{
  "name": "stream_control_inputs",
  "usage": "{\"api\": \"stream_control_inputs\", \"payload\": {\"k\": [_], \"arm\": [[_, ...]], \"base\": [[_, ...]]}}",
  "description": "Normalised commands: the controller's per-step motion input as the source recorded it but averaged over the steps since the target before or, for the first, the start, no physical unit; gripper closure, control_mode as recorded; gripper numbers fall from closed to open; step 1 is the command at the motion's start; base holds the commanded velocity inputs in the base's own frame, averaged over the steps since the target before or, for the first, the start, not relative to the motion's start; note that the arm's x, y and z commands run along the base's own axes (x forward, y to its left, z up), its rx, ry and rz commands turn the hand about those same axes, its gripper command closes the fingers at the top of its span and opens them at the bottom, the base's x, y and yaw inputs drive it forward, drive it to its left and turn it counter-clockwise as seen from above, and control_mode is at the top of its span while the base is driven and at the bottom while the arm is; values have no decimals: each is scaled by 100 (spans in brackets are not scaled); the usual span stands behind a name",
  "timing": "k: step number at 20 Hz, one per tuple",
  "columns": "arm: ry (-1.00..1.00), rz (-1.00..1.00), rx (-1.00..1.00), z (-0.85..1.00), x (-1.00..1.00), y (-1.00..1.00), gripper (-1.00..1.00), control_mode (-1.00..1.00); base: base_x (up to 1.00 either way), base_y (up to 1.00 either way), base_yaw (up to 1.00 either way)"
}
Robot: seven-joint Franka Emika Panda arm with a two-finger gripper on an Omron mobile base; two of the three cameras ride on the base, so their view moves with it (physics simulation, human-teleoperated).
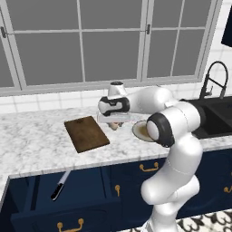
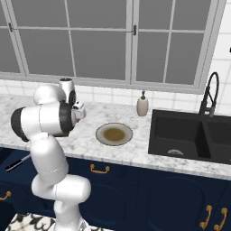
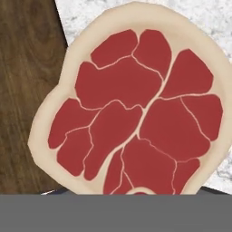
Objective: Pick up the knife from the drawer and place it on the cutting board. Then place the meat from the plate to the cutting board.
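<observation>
Red-marbled meat (image 3: 131,108) fills the space just ahead of the gripper (image 1: 116,124), fingers apparently clamped on it, beside the cutting board (image 1: 86,133)

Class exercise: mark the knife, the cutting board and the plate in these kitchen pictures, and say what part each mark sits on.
knife (image 1: 60,185): left base view, the black handle, in the open drawer.
cutting board (image 1: 86,133): left base view, middle of its wooden top.
plate (image 2: 114,134): right base view, its brownish centre.

Even, flat rendered light; soft shadows, slightly blurry.
</observation>
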Motion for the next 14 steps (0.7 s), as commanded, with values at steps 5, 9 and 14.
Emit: {"api": "stream_control_inputs", "payload": {"k": [5, 9, 14], "arm": [[1, 0, 0, 0, 38, 77, 100, -100], [2, 0, -1, -1, 33, 58, 100, -100], [0, -1, -13, -22, 25, 30, 100, -100]], "base": [[0, 0, 0], [0, 0, 0], [0, 0, 0]]}}
